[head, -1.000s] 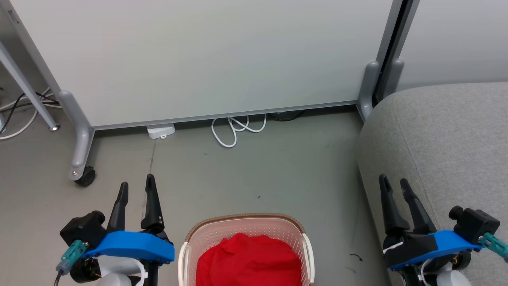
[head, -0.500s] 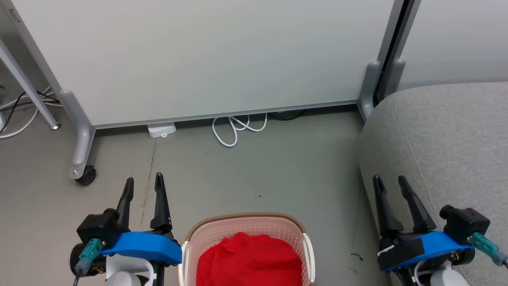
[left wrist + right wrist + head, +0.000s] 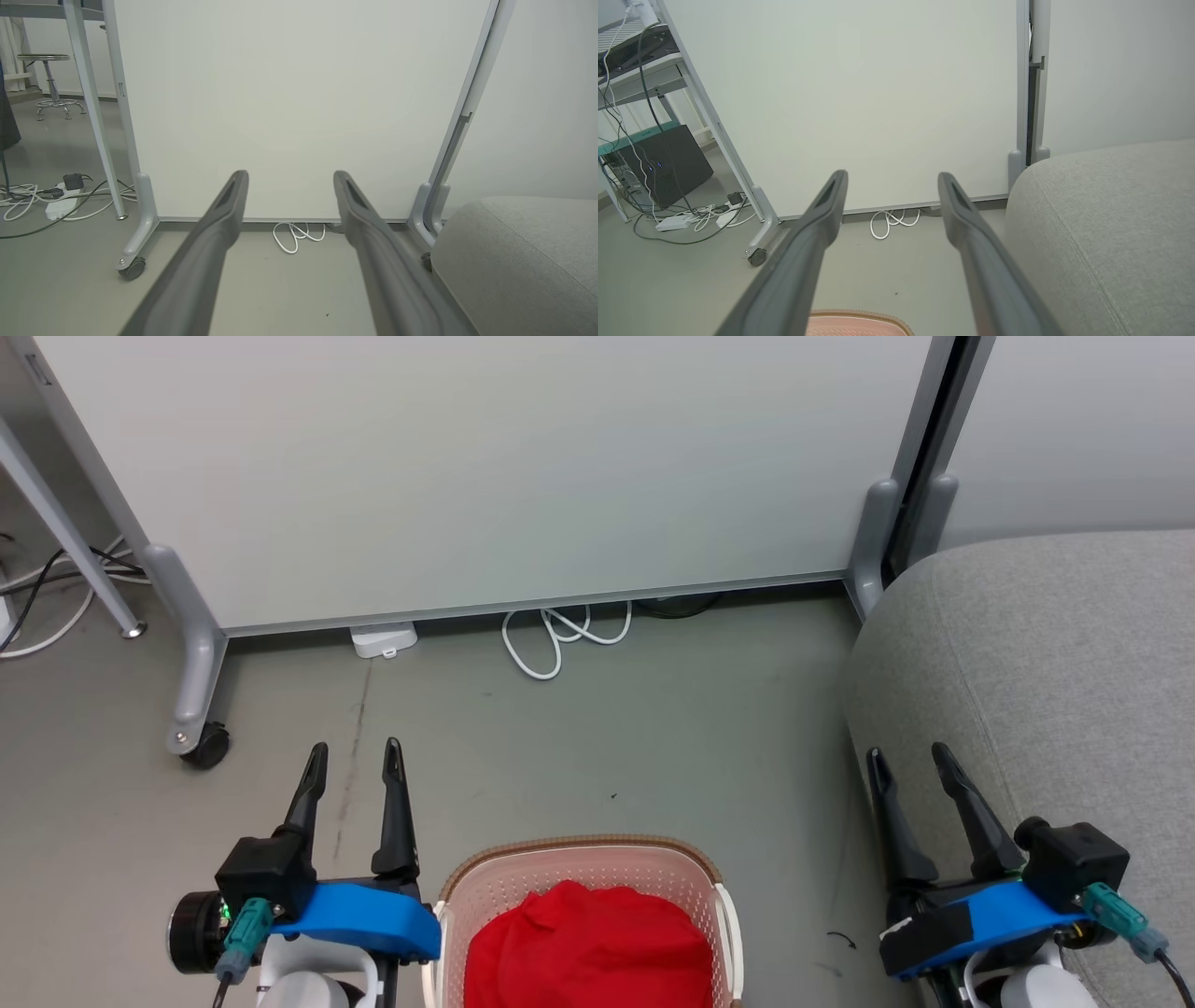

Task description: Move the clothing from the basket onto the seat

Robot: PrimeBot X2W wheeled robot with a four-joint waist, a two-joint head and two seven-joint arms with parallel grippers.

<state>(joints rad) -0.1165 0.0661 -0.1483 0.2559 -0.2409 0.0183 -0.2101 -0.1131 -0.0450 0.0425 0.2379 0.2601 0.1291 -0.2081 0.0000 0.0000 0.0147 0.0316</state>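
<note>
Left gripper (image 3: 356,747): your fingers are spread and hold nothing, over the floor (image 3: 653,728) just left of the basket (image 3: 579,846).
Right gripper (image 3: 906,752): spread, empty, beside the seat (image 3: 1046,644).
Clothing (image 3: 588,943): red fabric heaped inside the basket, on your seat's left.

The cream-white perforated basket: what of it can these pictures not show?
- Head view: bottom edge cuts off the near part of the cream-white perforated plastic basket.
- Head view: the bright red garment hides anything beneath it.
- Right wrist view: basket cut off at the rim.
</note>
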